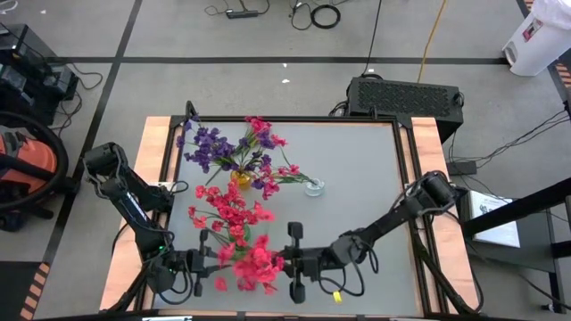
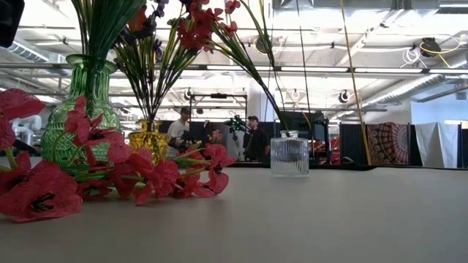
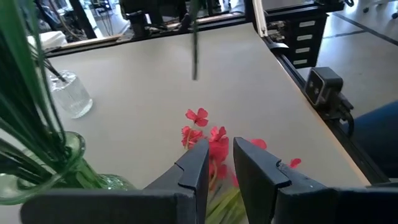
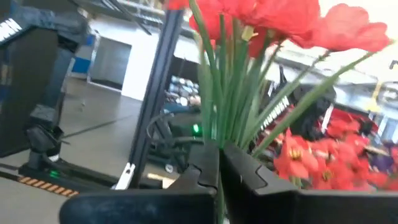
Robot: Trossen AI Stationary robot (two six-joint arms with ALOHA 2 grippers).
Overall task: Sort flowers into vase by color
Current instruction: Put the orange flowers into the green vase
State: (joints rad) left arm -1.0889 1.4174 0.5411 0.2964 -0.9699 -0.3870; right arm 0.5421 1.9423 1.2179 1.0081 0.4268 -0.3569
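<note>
From left to right in the high view, we see the left gripper point(image 1: 207, 260) low at the table's point(image 1: 357, 214) near edge, beside a pile of red flowers point(image 1: 234, 218). In its wrist view its fingers point(image 3: 194, 168) stand slightly parted, and a red sprig point(image 3: 208, 144) shows in the gap; we cannot tell whether they grasp it. A green vase point(image 2: 80, 109) of stems stands at its side. Next, the right gripper point(image 1: 294, 260) faces the left one across a red bunch point(image 1: 257, 263), and its wrist view shows the fingers point(image 4: 205, 168) clenched on the green stems point(image 4: 227, 93) of that bunch. Toward the far side, purple flowers point(image 1: 210, 144) and mixed sprigs fill a yellow vase point(image 1: 240, 177). Rightmost stands a clear vase point(image 1: 313, 186), holding thin green stems.
</note>
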